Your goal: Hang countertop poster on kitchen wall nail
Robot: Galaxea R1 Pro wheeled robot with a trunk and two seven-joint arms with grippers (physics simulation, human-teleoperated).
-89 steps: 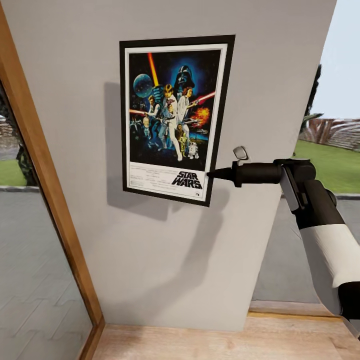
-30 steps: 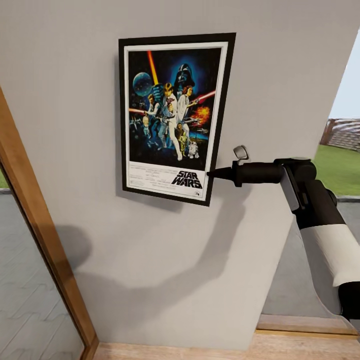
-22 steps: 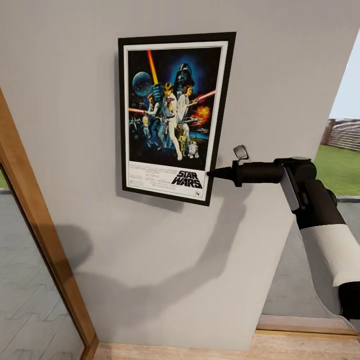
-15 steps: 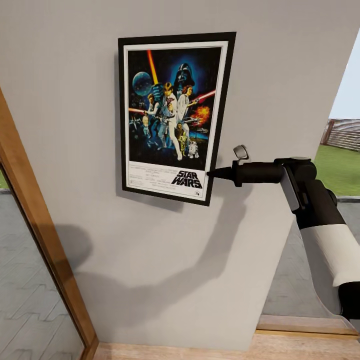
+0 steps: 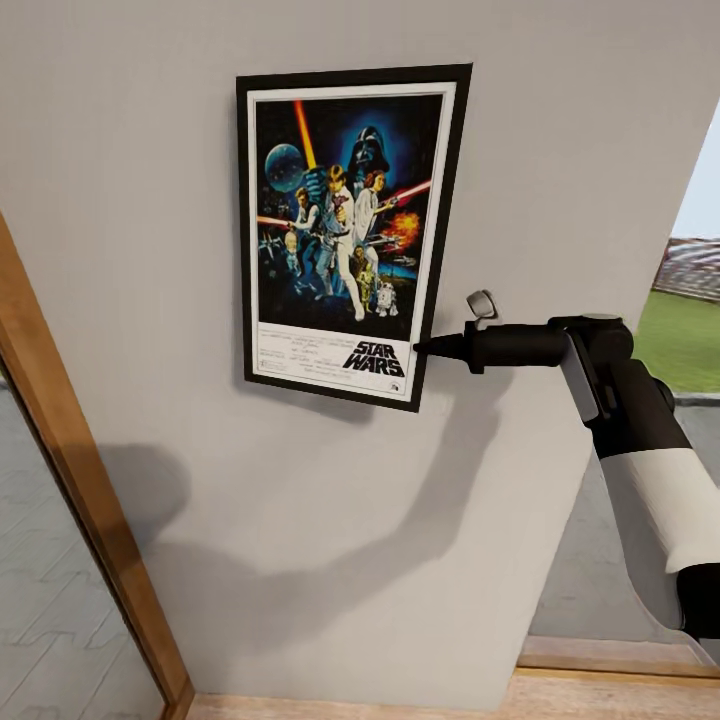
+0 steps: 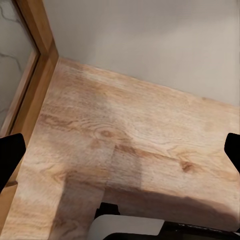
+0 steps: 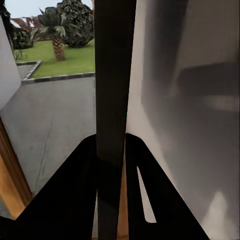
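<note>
Right gripper [image 5: 425, 348] pinches the lower right edge of the Star Wars poster [image 5: 345, 230] — the right wrist view shows both fingers [image 7: 82, 200] pressed against its black frame. It sits against the light grey wall [image 5: 560, 150]. Left gripper [image 6: 120, 155] spread wide over the wooden floor [image 6: 125, 135].

The poster [image 5: 345, 235] is against the wall [image 5: 560, 150], upright, its lower right edge between the fingers of the right pincer [image 5: 425, 348], which comes from the right. A wooden door frame [image 5: 75, 480] stands at the left of the wall, the floor [image 6: 130, 145] lies below
</note>
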